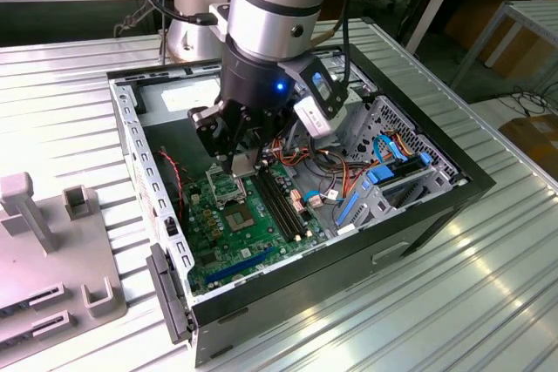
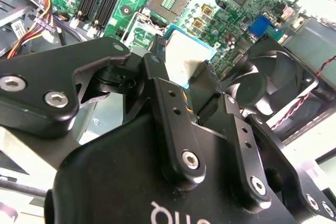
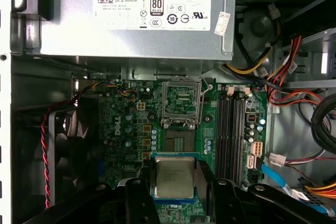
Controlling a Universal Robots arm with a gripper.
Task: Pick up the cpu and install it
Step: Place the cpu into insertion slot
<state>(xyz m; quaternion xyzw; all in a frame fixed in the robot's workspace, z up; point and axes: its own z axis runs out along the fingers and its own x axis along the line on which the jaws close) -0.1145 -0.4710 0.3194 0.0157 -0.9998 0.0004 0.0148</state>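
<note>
gripper (image 1: 240,158): we are noting the black two-fingered gripper hanging over the open case. Its fingers (image 2: 164,98) are clamping the chip, one on each of two opposite edges.
cpu (image 3: 175,177): the small flat square chip with the dull silver-grey metal top is riding between those fingers, metal side up. It is lifted clear of the board and touching nothing else.
socket (image 3: 181,141): the square metal-framed socket with the dark centre is lying bare on the green motherboard (image 3: 126,129), toward the board edge nearest the grey metal power supply box (image 3: 136,30). Its hinged metal cover plate (image 3: 181,103) is lying folded back on the power-supply side.
neighbours: the long black memory slots (image 3: 233,129) are running along one side of the socket. The round black fan (image 2: 268,82) is sitting off the opposite board edge.
case (image 1: 471,182): the black computer case is lying open on the slatted metal bench (image 1: 436,302).
step in hand: we are judging the pick-up done and the carry to the socket under way. In the first wrist view the chip is showing just short of the socket, not over it.
what seating calls for: by our reckoning, the chip coming square over the frame with edges parallel and orientation matched. After that, a flat, gentle lowering without sliding, since socket contacts bend easily.
</note>
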